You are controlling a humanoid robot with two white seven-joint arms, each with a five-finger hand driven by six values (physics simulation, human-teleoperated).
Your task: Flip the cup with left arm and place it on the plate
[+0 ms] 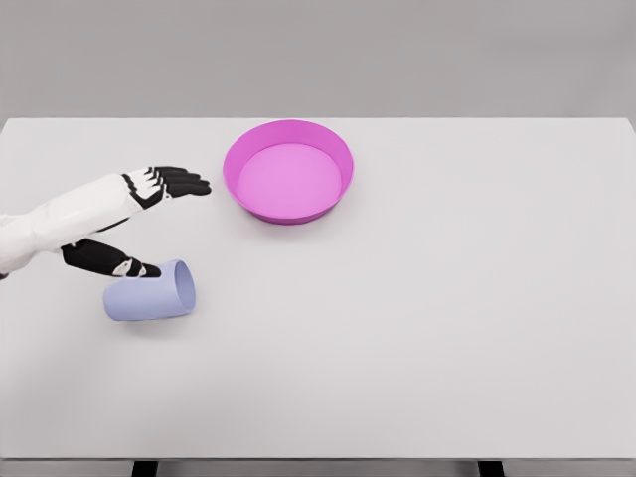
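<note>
Left hand spread open, thumb just beside the tipped-over lilac cup, holding nothing, magenta plate beyond

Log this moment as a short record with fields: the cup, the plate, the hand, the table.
cup: pale blue, lying on its side, open mouth facing right, at the table's left
plate: magenta, round, raised rim, nothing in it, beyond and to the right of the cup
left hand: fingers extended toward the plate, thumb down next to the cup's upper side, holding nothing
right hand: out of view
table: white
task state: cup not yet upright, not on the plate
</note>
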